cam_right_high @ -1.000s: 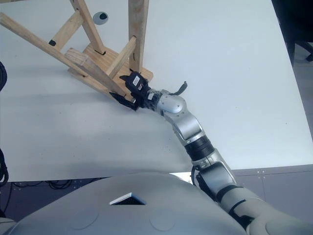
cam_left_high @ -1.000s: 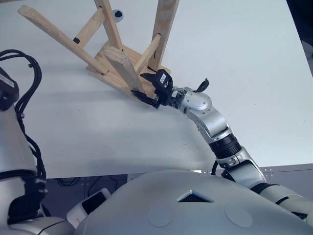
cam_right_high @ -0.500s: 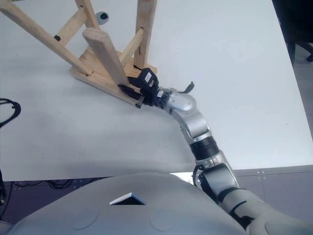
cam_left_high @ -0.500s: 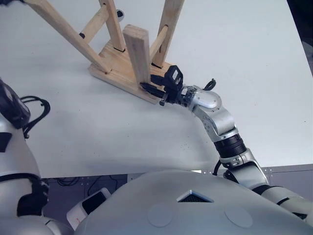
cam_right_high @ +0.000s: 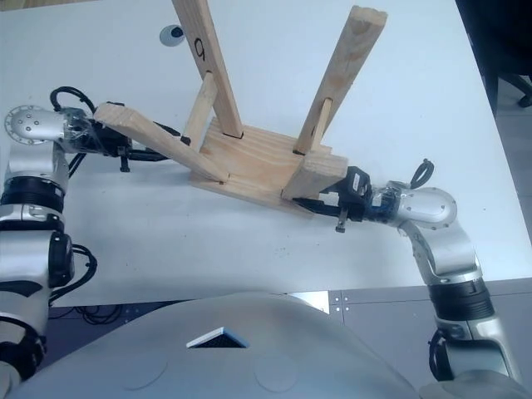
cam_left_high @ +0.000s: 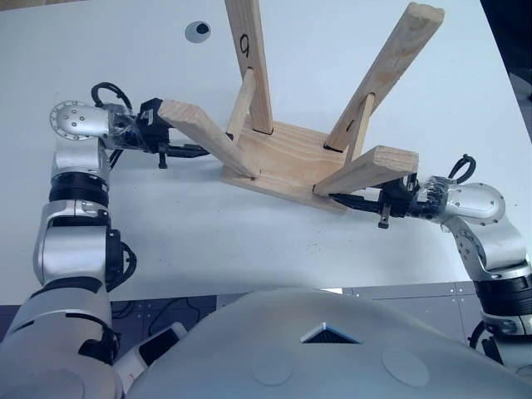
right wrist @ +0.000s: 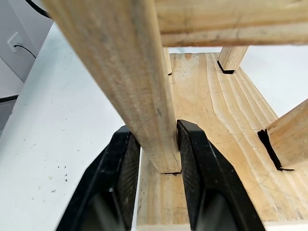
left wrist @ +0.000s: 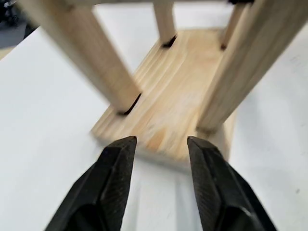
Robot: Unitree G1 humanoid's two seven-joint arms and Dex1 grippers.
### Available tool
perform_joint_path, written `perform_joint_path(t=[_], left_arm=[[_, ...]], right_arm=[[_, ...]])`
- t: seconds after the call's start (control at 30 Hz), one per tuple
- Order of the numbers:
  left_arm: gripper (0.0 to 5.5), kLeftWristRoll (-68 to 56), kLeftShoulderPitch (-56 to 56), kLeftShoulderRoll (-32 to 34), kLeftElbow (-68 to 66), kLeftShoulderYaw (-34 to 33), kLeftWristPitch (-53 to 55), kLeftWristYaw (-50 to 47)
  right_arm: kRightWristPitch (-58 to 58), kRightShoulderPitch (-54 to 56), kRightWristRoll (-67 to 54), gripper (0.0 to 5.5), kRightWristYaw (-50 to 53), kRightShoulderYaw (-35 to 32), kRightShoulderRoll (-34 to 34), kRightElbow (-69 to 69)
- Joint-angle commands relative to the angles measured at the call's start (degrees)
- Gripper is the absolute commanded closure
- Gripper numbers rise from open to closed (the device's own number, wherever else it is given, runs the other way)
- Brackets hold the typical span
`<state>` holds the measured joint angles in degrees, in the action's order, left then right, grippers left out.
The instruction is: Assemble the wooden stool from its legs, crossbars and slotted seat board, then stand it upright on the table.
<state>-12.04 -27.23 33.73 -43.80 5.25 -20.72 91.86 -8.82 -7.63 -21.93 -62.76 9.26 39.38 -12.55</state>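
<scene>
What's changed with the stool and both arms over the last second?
The upturned stool has swung round on the table and shifted toward the robot's right. The right gripper travelled with it, still clamped on the near leg at its base. The left gripper has come in, open, by the left leg. Unchanged: the stool's legs point up, and the small round disc stays put.

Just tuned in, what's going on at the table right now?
The light wooden stool looks assembled and sits upside down on the white table, with its slotted seat board at the bottom and four legs pointing up. The right gripper is clamped on the near right leg, close to the seat board. The left gripper is open by the near left leg, holding nothing. The stool is not yet upright.
</scene>
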Motion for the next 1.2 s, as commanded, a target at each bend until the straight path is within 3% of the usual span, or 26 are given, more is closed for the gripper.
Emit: perform_joint_path(t=[0.03, 0.33, 0.47, 0.7, 1.2], left_arm=[[3.58, -2.04, 7.77, 5.96, 10.80, 6.83, 1.65, 0.62], [3.58, -7.19, 10.11, 2.50, 23.02, 5.07, 11.43, -2.55], [4.14, -8.25, 11.63, 1.54, 26.35, 4.60, 14.36, -3.47], [4.98, -3.46, 9.81, 1.26, 19.63, 4.80, 10.06, -5.23], [2.73, -4.50, 7.25, 1.90, 16.87, 2.91, 10.80, -2.68]], right_arm=[[-3.32, 0.93, 3.80, 4.41, -3.06, 3.00, 3.78, 4.98], [-3.01, 1.83, 3.53, 4.41, -2.85, 3.80, 3.53, 5.74], [-3.38, 2.48, 3.38, 4.41, -3.05, 3.80, 3.56, 5.79], [-3.04, 2.25, 3.90, 4.41, -3.08, 3.96, 3.61, 6.46], [-2.45, 2.05, 4.63, 4.41, -1.54, 4.18, 3.30, 7.36]])
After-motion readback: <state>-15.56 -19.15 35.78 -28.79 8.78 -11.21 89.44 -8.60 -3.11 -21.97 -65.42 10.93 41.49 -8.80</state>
